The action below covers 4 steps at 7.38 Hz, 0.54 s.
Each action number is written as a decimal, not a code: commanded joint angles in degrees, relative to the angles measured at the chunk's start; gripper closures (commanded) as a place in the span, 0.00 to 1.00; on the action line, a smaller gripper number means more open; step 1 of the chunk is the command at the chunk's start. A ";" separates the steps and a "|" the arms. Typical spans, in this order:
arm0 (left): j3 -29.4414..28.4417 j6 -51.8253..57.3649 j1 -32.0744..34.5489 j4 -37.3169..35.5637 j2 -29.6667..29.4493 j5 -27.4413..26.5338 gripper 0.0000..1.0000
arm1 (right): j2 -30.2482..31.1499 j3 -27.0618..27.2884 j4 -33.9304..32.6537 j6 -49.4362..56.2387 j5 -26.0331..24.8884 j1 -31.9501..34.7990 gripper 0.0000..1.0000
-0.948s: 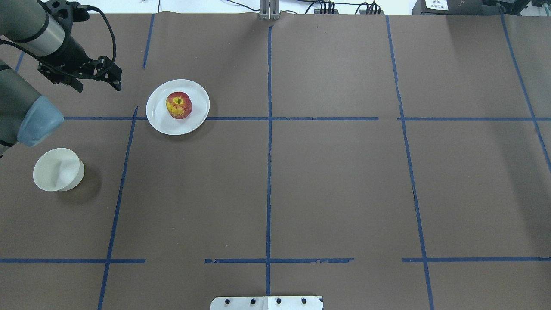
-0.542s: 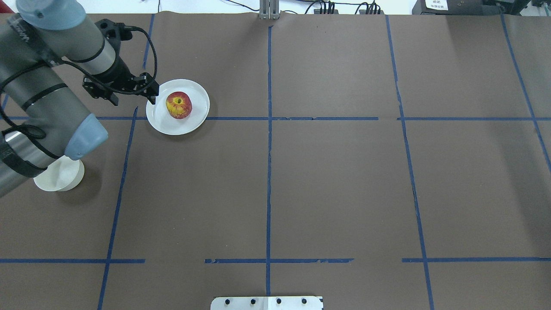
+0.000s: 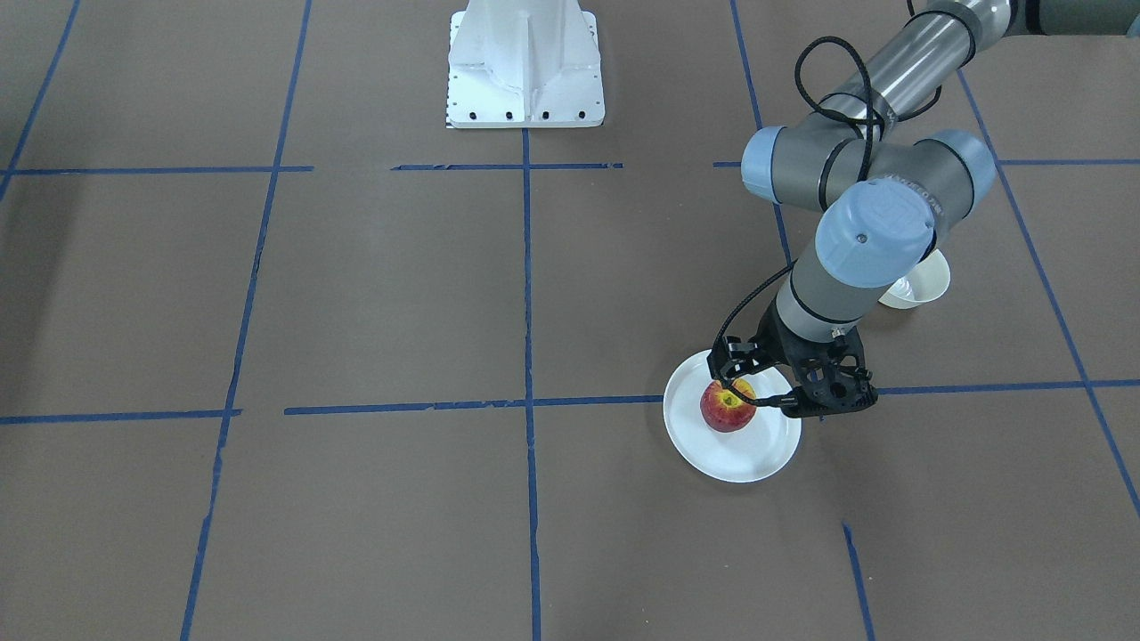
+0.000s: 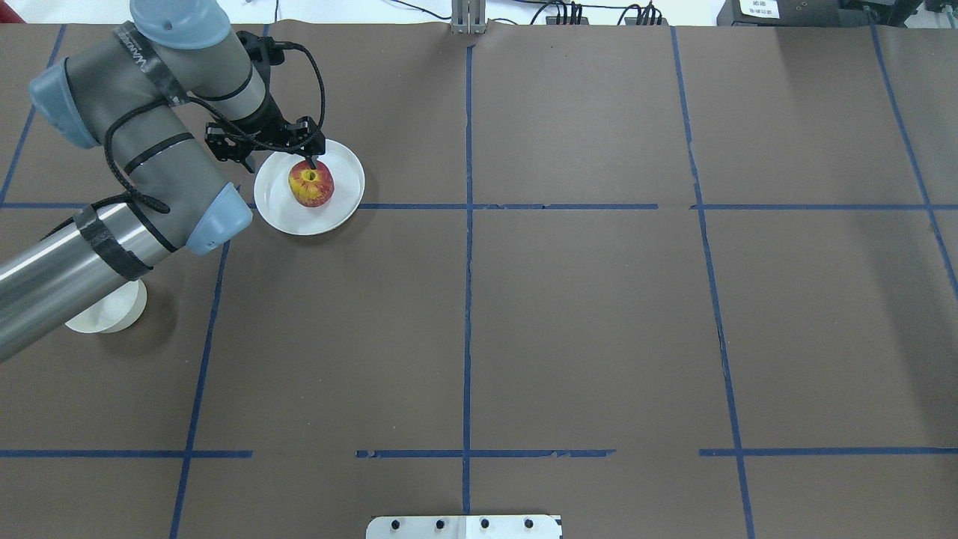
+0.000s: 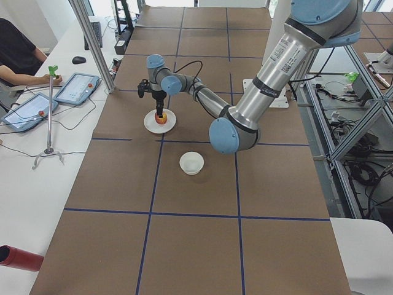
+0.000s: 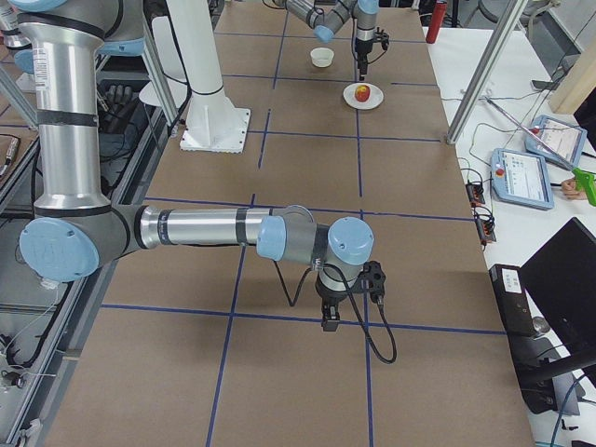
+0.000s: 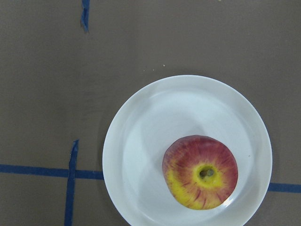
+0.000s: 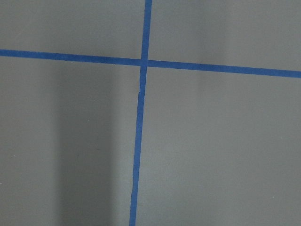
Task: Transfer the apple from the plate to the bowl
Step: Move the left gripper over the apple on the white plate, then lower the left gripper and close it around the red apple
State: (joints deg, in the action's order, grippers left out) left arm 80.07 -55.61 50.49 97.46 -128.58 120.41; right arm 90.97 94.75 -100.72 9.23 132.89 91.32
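The red apple [image 4: 310, 183] with a yellow-green patch sits on the white plate [image 4: 346, 202]. It also shows in the left wrist view [image 7: 200, 172], on the right half of the plate [image 7: 124, 141]. My left gripper [image 4: 281, 156] is open and hovers over the plate's back-left rim, one fingertip [image 4: 317, 156] just above the apple's far edge. From the front, the left gripper [image 3: 784, 393] stands beside the apple [image 3: 728, 405]. The cream-white bowl [image 4: 105, 316] is partly hidden under my left arm and empty [image 3: 922, 285]. My right gripper [image 6: 331, 312] hangs over bare table; I cannot tell its state.
Brown paper with blue tape lines [image 4: 468, 224] covers the table. The white robot base [image 3: 525, 62] stands at the near edge. Tablets [image 5: 77, 88] and a metal post [image 5: 92, 43] are on the side bench beyond the plate.
My left arm has swung right from the table's far-left corner to the plate. The gripper stayed open. The arm now covers part of the bowl.
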 commanded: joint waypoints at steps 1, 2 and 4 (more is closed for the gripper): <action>-5.53 -1.60 -0.12 3.78 -2.47 -0.08 0.00 | 0.00 0.00 0.00 0.00 0.00 0.00 0.00; -5.53 -1.78 -0.39 3.79 -2.47 -0.08 0.00 | 0.00 0.00 0.00 0.00 0.00 0.00 0.00; -7.11 -2.65 -1.70 6.41 -2.38 -0.78 0.00 | 0.00 0.00 0.00 0.00 0.00 0.00 0.00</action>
State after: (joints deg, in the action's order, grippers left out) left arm 73.99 -57.60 49.50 102.30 -130.97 120.03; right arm 90.97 94.75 -100.72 9.23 132.89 91.32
